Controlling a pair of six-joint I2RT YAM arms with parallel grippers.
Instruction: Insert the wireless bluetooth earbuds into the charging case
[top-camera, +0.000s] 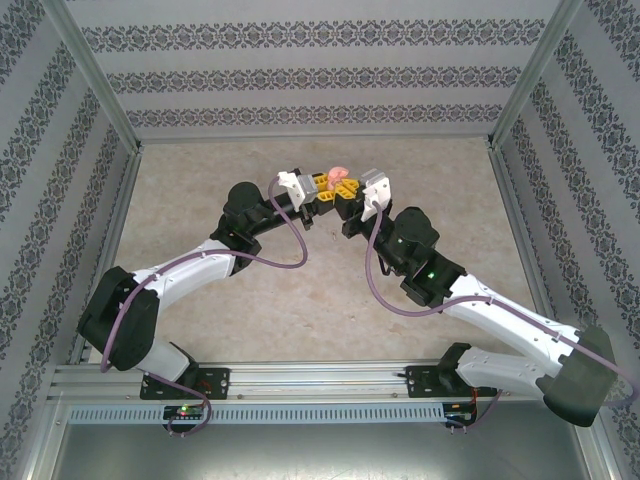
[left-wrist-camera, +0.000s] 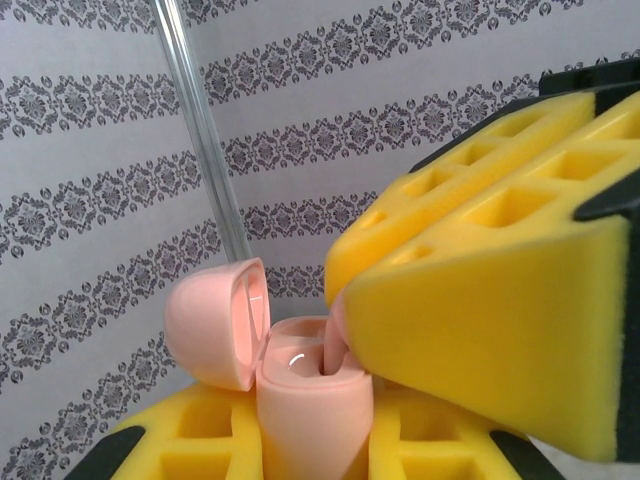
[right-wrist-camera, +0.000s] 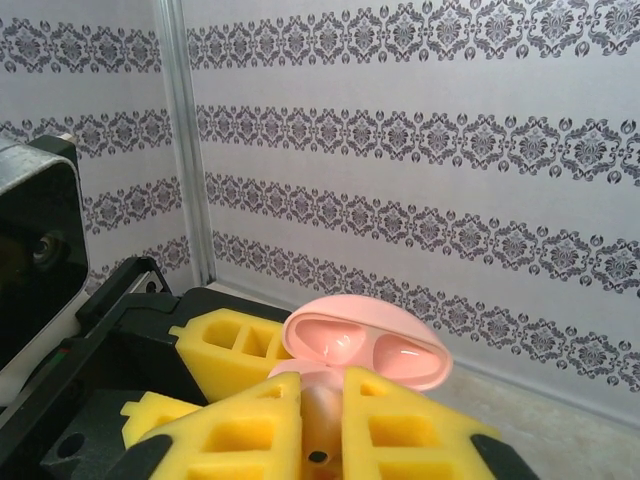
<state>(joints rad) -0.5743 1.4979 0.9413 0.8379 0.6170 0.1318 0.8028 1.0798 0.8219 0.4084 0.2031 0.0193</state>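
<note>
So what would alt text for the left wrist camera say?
An open pink charging case, lid tipped back, is gripped by the yellow-foam left tool while the right tool holds a pink earbud at its socket. Patterned wall behind.

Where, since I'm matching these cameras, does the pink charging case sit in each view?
Top external: pink charging case just above centre.
Left wrist: case bottom centre, lid open leftward.
Right wrist: case bottom centre, lid raised.
Shared landmark: patterned wall behind it.
</note>
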